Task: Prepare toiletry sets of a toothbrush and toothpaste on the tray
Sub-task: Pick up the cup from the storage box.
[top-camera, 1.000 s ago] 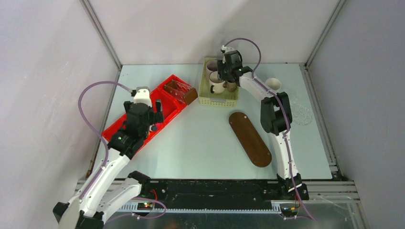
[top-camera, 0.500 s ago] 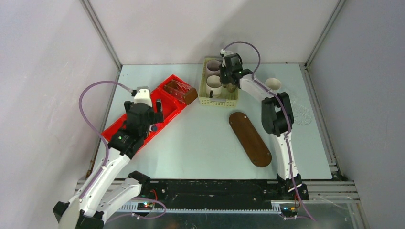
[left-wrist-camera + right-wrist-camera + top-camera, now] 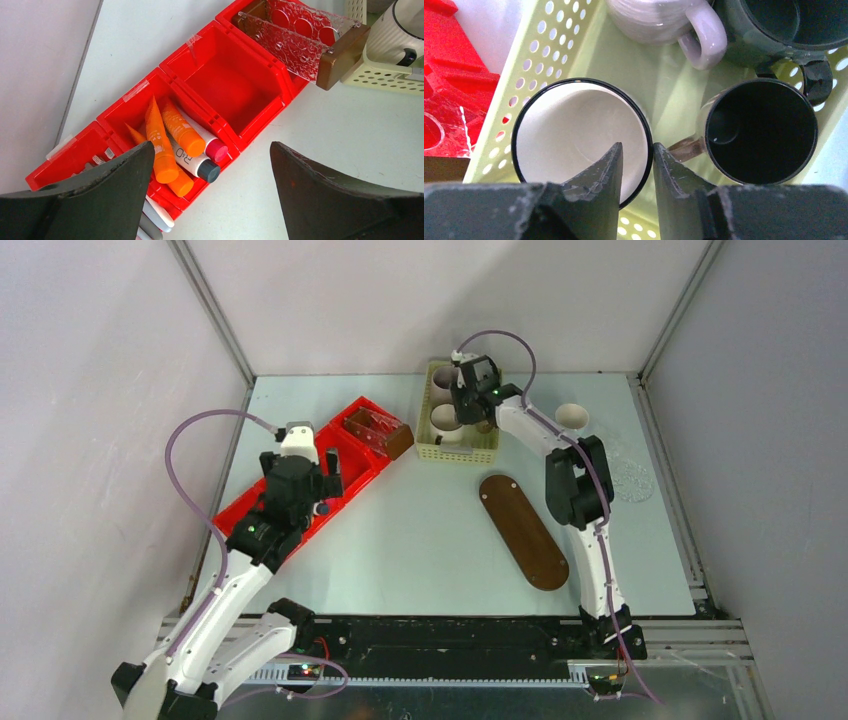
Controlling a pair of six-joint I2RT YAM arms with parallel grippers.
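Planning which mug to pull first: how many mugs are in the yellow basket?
4. In the right wrist view: white black-rimmed mug at left, mauve-grey mug top centre, dark green mug top right, dark-lined mug at right. None seems hidden.

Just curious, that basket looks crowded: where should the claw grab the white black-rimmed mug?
Its rim, from straight above, one finger inside, one outside: the white mug stands upright, mouth open, while the basket wall and the black mug crowd its sides.
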